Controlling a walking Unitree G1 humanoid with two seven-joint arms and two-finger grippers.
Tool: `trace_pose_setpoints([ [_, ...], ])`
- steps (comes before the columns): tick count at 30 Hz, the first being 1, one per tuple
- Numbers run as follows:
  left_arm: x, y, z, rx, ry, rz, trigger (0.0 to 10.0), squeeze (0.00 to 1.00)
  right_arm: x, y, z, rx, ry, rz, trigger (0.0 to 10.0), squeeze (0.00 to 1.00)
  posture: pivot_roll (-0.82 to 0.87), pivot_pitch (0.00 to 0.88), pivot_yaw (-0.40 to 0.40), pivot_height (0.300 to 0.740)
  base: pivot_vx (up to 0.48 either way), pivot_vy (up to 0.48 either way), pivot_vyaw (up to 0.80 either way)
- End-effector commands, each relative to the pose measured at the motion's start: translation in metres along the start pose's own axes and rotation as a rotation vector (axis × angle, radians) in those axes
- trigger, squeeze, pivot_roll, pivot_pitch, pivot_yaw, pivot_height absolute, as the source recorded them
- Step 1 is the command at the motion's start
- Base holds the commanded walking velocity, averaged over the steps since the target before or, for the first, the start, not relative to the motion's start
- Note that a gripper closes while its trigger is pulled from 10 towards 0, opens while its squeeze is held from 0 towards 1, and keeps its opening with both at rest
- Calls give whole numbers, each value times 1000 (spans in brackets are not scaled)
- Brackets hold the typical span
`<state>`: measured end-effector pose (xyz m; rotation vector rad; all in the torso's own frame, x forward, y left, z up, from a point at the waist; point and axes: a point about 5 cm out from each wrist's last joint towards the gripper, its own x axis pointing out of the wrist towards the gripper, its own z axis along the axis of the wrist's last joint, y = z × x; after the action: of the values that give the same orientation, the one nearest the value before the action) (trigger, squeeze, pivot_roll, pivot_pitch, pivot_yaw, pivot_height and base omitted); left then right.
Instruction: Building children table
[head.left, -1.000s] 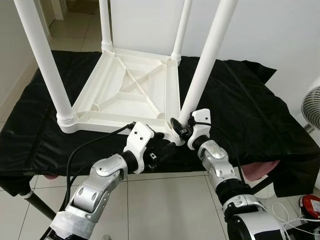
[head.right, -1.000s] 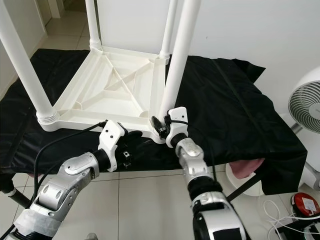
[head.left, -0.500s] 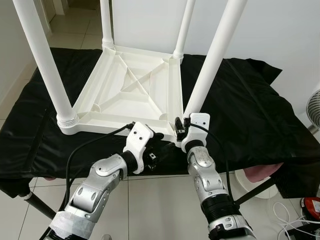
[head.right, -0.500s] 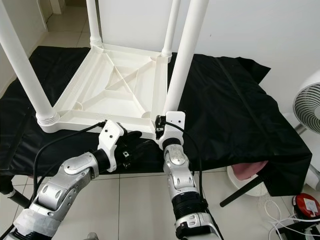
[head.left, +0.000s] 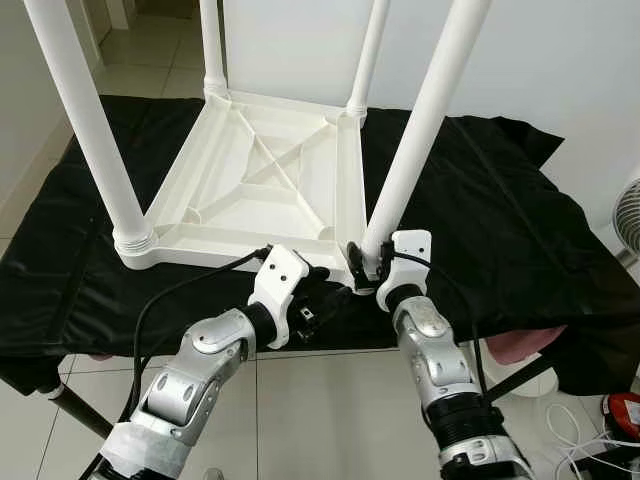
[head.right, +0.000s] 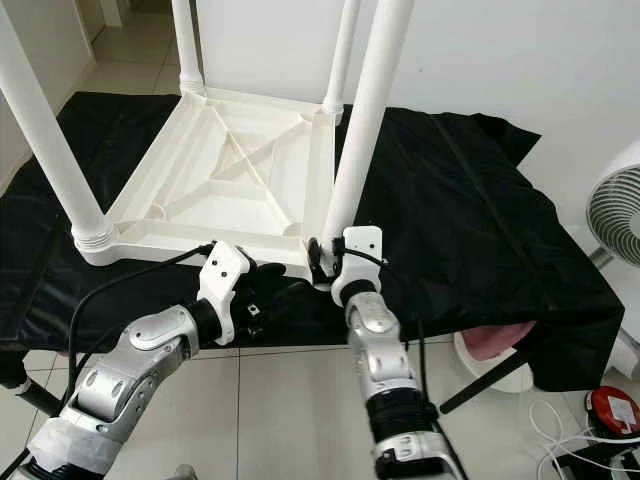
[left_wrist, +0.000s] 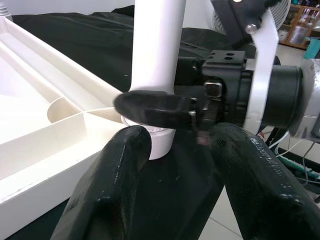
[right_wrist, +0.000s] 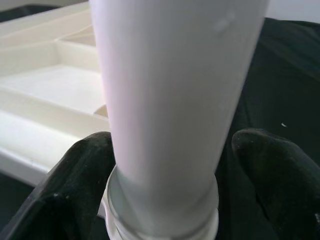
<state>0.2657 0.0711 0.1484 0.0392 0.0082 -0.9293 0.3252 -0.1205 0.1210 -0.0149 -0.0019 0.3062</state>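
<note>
Right gripper open around the near table leg (head.left: 415, 130) at its base; left gripper (head.left: 330, 297) open beside, partly hidden.

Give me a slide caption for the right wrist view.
Right tool straddles the base of a white table leg above the upturned tabletop.

Table (head.left: 260, 180) smooth glossy white plastic; cloth (head.left: 480, 210) matt black.
</note>
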Motion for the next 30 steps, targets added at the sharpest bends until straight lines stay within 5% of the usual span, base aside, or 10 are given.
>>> trace_pose_setpoints([
  [1, 1, -5, -1, 1, 8, -47, 10000, 0, -2, 1, -7, 17, 31, 29, 10000, 0, 40, 0, -92, 740, 0, 0, 0],
  [3, 0, -5, -1, 4, 9, -52, 10000, 0, -5, -10, -5, -75, 31, 230, 10000, 0, 41, 0, -89, 740, 0, 0, 0],
  [6, 1, -5, -1, 6, 11, -55, 10000, 0, -4, -17, 0, -122, 14, 303, 10000, 0, 42, 0, -87, 740, 0, 0, 0],
  [13, 4, -5, 1, 18, 13, -64, 10000, 0, 9, -28, 9, -182, 23, 397, 10000, 0, 44, 0, -79, 740, 0, 0, 0],
  [24, 4, -6, 1, 20, 15, -72, 10000, 0, 22, -20, 2, -201, 99, 558, 10000, 0, 56, 0, -75, 740, 0, 0, 0],
  [26, 4, -6, 1, 20, 15, -73, 10000, 0, 24, -19, 1, -195, 101, 567, 8745, 0, 56, 0, -73, 740, 0, 0, 0],
  [27, 4, -6, 1, 20, 16, -73, 10000, 0, 25, -18, 1, -190, 102, 572, 6078, 0, 57, 0, -73, 740, 0, 0, 0],
  [28, 4, -6, 1, 20, 16, -73, 10000, 0, 25, -18, 1, -190, 102, 572, 6078, 0, 57, 0, -73, 740, 0, 0, 0],
  [29, 4, -6, 1, 19, 18, -73, 10000, 0, 26, -17, 0, -186, 103, 574, 549, 0, 58, 0, -71, 740, 0, 0, 0],
  [30, 3, -6, 0, 17, 21, -75, 10000, 0, 26, -16, -1, -176, 103, 574, 0, 0, 61, 0, -74, 740, 0, 0, 0],
])
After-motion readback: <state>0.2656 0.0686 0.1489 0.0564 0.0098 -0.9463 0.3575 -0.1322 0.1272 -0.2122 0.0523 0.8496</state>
